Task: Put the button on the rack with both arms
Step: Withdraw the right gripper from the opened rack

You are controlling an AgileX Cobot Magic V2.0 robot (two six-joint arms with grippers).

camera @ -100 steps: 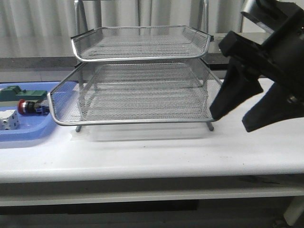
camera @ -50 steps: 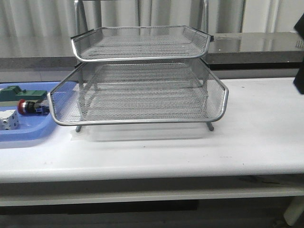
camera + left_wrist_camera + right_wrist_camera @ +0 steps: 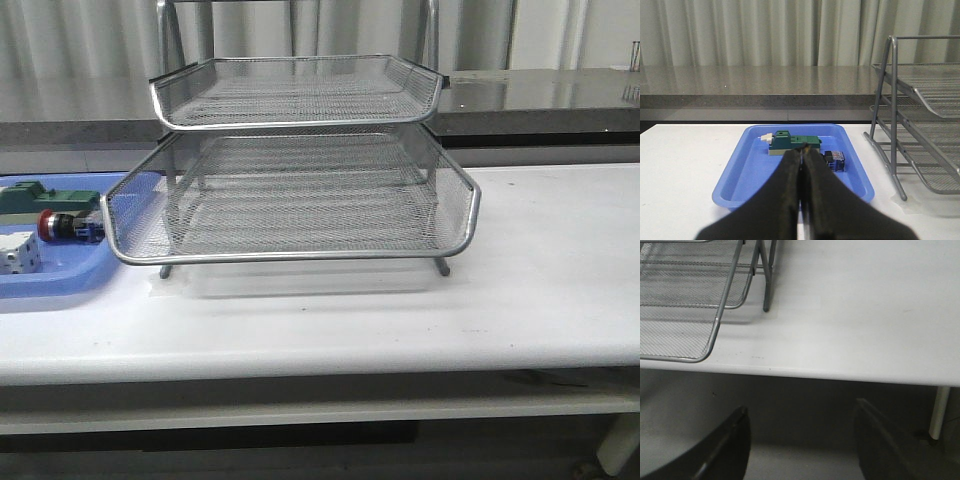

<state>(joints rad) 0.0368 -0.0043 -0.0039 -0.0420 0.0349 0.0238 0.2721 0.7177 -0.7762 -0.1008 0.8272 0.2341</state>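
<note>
- Your left black gripper [image 3: 802,150]: fingers pressed together, holding nothing.
- Your right black gripper [image 3: 799,440]: fingers spread wide.
- Red-headed push button [image 3: 66,227] lies in blue plastic tray [image 3: 60,285], frame left, beside silver wire-mesh rack [image 3: 300,190].

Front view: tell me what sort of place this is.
Probably a lab or test workbench rather than an office: a plain white table, a wire-mesh rack, a blue tray of small parts, and a curtained backdrop.

Lab bench: white table [image 3: 540,300], grey curtains [image 3: 740,30].

Left gripper [image 3: 801,150] closed, right gripper [image 3: 800,440] spread.
</note>
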